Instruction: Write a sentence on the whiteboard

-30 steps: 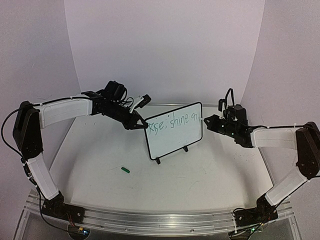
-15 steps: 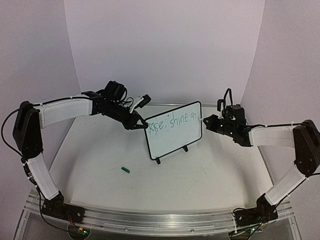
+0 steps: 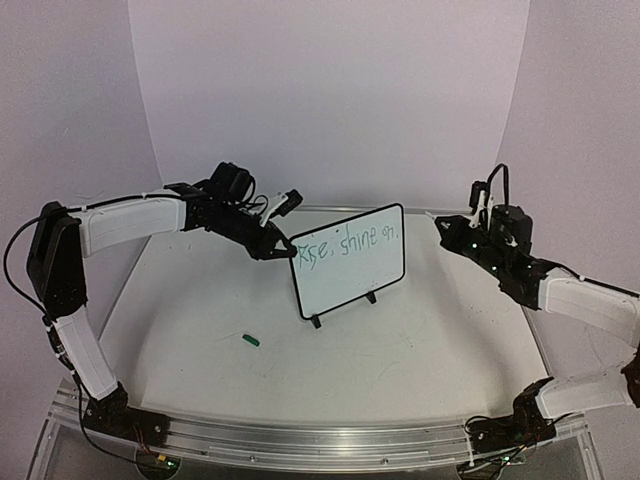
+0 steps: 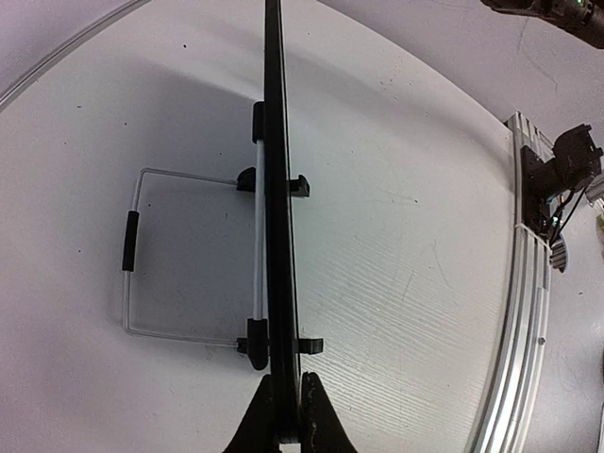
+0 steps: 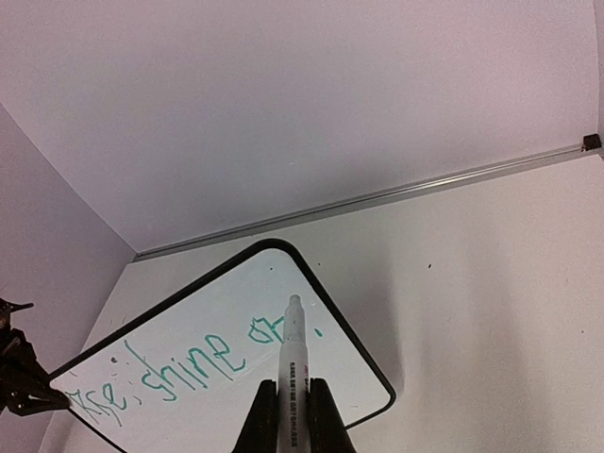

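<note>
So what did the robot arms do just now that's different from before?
The right gripper pulled back to the right, away from the board's edge, and its arm folded lower. It still holds the marker. Everything else stayed: the left gripper still pinches the board's left edge, the green words look the same except for a new full stop at the end, and the green bit lies where it was on the table.

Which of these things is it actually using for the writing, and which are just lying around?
In use: whiteboard, green sentence, marker in the right gripper, left gripper pinching the board's edge.
Lying about: small green object on the table, metal rail.
</note>
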